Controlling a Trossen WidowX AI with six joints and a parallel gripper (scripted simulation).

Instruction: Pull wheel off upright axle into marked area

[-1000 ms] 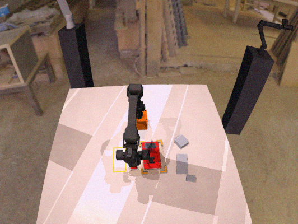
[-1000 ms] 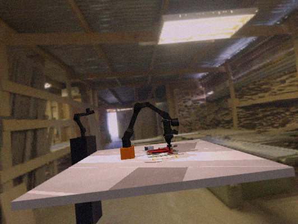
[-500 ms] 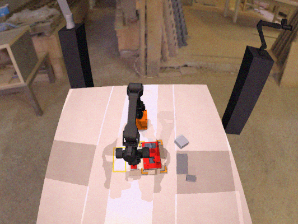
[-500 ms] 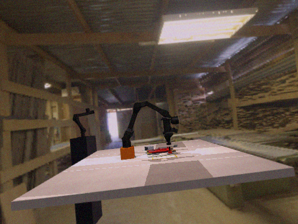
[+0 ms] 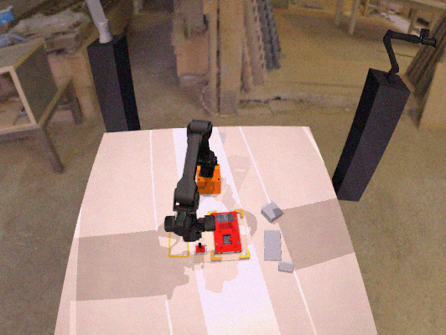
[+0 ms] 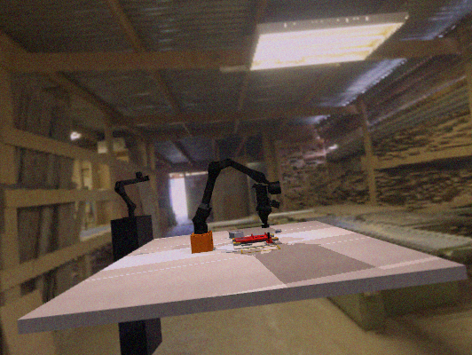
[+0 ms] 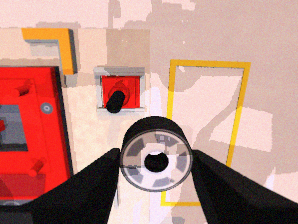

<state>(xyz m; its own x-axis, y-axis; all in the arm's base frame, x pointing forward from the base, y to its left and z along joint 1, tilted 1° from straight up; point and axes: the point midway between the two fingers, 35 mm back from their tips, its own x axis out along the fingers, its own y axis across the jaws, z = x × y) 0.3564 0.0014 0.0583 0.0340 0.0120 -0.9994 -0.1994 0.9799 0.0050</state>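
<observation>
Between the jaws, the wheel (image 7: 156,160) is hanging clear of the upright axle (image 7: 116,101), pinched from both sides by the gripper (image 7: 156,165). It is hovering by the axle-side edge of the yellow-outlined marked area (image 7: 207,132), above the surface (image 5: 126,260). The axle is standing bare on its small red base (image 7: 122,91), just beside the red tray (image 5: 226,232).

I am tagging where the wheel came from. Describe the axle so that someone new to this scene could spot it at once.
Find the big red plate framed by orange corner marks in the middle of the table. Between it and the yellow-outlined rectangle sits a small red square base. The axle is the short black peg rising from that base, bare now, with the wheel clamped in the pincer.
</observation>
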